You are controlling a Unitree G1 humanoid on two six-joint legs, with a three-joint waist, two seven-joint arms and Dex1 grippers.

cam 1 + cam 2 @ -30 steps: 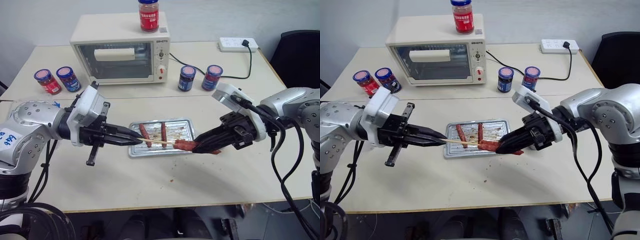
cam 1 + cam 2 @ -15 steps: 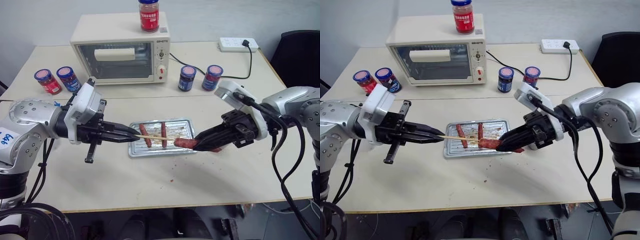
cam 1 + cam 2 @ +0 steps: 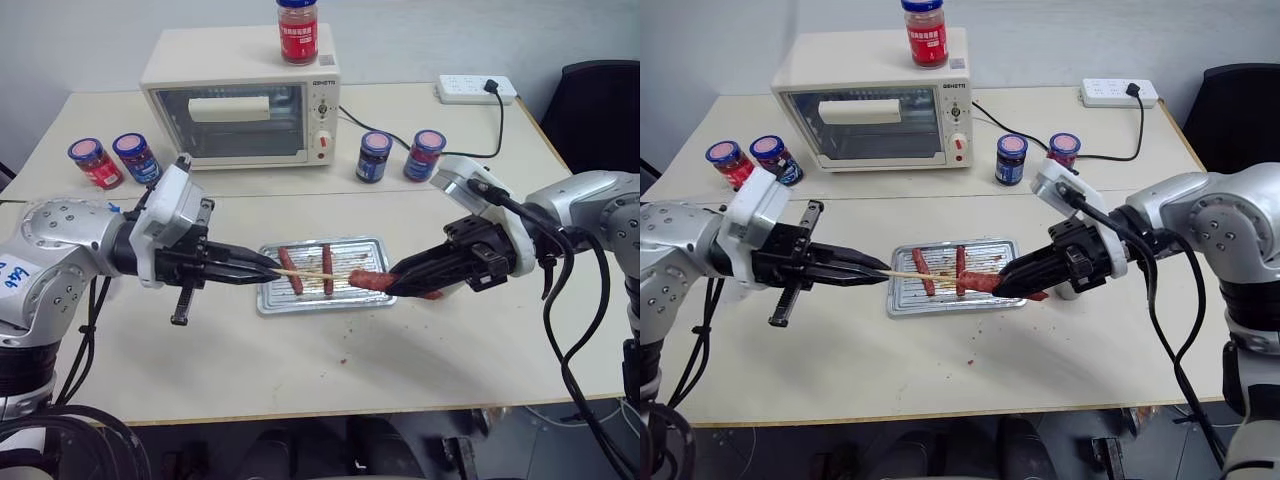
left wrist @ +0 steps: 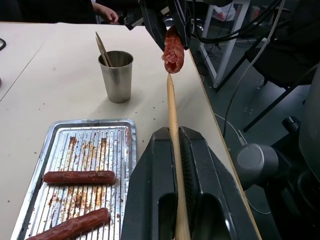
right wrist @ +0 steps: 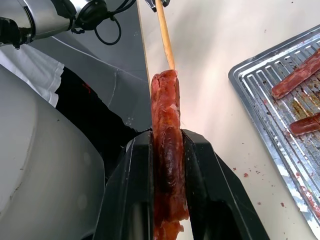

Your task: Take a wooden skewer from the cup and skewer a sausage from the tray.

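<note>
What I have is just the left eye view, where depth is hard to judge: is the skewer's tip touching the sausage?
Observer: In the right wrist view the wooden skewer's tip meets the end face of the sausage. I cannot tell whether it has pierced it.
Operator: How is the sausage gripped?
Observer: Lengthwise between the fingers of the right gripper, with its end sticking out past their tips.
Operator: Any spare skewers?
Observer: Two spare skewers stand in the cup, which sits on the table just past the short end of the tray, apart from it.
</note>
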